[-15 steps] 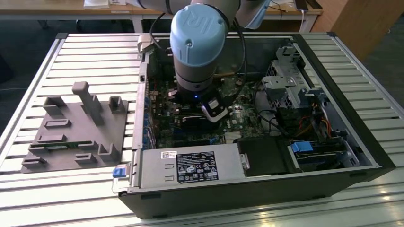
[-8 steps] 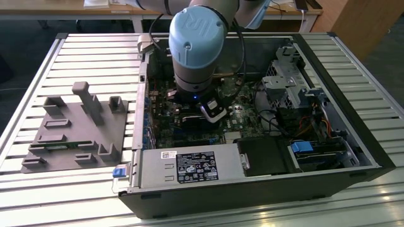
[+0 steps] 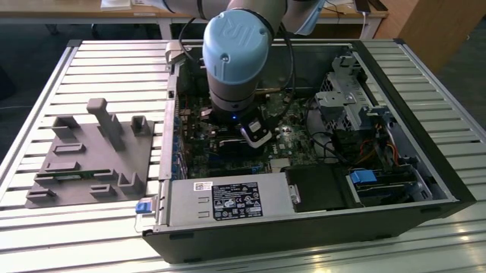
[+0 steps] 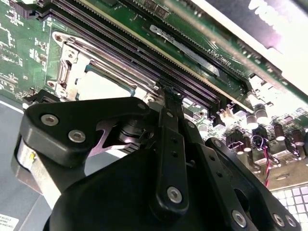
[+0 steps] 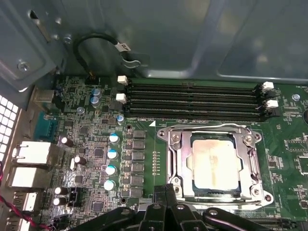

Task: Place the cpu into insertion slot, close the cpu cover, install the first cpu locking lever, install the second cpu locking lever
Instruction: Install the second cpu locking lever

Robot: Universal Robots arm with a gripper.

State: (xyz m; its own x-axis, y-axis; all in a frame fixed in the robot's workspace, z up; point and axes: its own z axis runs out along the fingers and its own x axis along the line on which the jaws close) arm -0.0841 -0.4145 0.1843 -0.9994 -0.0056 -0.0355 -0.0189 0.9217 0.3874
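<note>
1. One arm (image 3: 235,51), blue-capped, reaches down into one open computer case (image 3: 410,131) lying on a slatted metal table (image 3: 114,62).
2. One gripper (image 5: 166,195), black, jointed; fingertips pressed together, nothing between them, hovering just beside the socket's edge.
3. One chip (image 5: 215,161), flat, square, dull silver top with a pale smear, seated in the socket (image 5: 179,163) on the green board (image 5: 144,120).
4. One cover (image 5: 214,131), thin shiny metal frame with square cut-out, lies down around the chip.
5. Four long black memory slots (image 5: 192,101), parallel, white clips at the ends.
6. Four blue-topped round capacitors (image 5: 111,161) in a column beside the socket.
7. One grey plastic fixture (image 3: 91,156) on the table, at the exterior view's left.
</note>
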